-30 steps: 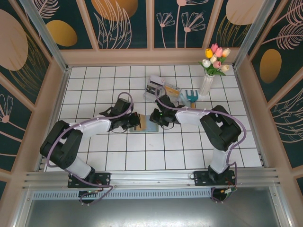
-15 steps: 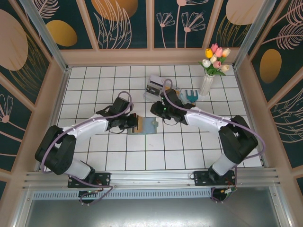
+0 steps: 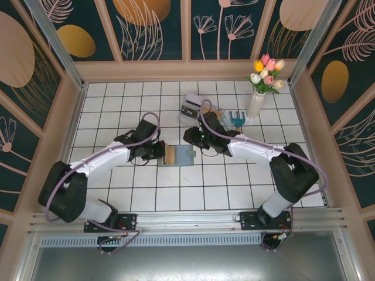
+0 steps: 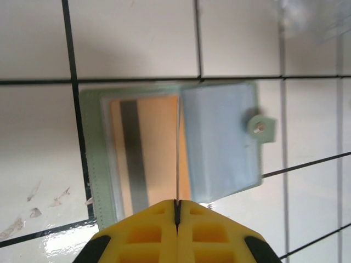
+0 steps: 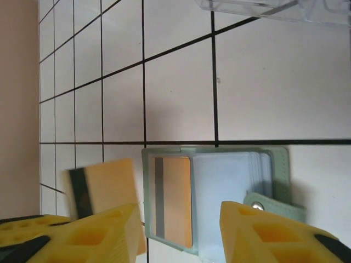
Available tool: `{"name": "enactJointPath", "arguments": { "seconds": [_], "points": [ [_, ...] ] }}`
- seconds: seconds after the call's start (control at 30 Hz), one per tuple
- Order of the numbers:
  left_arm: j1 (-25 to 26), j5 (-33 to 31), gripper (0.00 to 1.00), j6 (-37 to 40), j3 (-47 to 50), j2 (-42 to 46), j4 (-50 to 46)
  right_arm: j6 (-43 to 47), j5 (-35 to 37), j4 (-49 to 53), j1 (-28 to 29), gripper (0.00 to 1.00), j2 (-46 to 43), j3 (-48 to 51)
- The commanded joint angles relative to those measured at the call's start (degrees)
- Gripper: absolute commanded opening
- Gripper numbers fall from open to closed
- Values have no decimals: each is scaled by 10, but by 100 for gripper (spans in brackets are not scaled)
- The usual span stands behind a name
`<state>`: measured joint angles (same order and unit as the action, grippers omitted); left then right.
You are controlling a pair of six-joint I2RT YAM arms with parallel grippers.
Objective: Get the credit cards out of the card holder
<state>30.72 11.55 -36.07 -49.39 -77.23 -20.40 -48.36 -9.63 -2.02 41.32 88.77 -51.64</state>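
Note:
The grey-green card holder (image 3: 184, 157) lies open on the white tiles between both arms. In the left wrist view its left half (image 4: 94, 148) holds a tan-orange credit card (image 4: 151, 148) with a dark stripe, and pale blue sleeves (image 4: 219, 142) cover the right half. My left gripper (image 4: 177, 205) is shut on another thin card (image 4: 178, 159), seen edge-on above the holder. From the right wrist that held card (image 5: 104, 189) hangs just left of the holder (image 5: 277, 164). My right gripper (image 5: 178, 230) stands open above the holder's far right corner, holding nothing.
A clear plastic compartment tray (image 3: 193, 108) sits behind the holder, its edge (image 5: 258, 6) at the top of the right wrist view. A teal garden fork (image 3: 236, 119) and a white vase of tulips (image 3: 256, 102) stand at the back right.
My right gripper has opened and risen straight up off the card holder. My left gripper has pulled its card a little to the left.

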Motion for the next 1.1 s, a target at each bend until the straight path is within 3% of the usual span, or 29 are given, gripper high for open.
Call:
{"name": "enactJointPath", "arguments": {
  "seconds": [0.0, 0.23, 0.47, 0.77, 1.07],
  "points": [
    [-3, 34, 0, -34, -19, 26, 74, 1, -20, -82, -12, 49, -59, 24],
    [-10, 127, 0, -146, -52, 27, 222, -39, -134, -250, -69, 65, -151, 92],
    [-11, 173, 0, -237, -77, 41, 318, -144, -213, -374, -118, 68, -166, 123],
    [-10, 221, 0, -343, -51, 44, 446, -210, -267, -486, -122, 49, -132, 85],
    [-10, 219, 0, -355, -32, 58, 454, -233, -284, -520, -121, 24, -121, 77]
  ]
}}
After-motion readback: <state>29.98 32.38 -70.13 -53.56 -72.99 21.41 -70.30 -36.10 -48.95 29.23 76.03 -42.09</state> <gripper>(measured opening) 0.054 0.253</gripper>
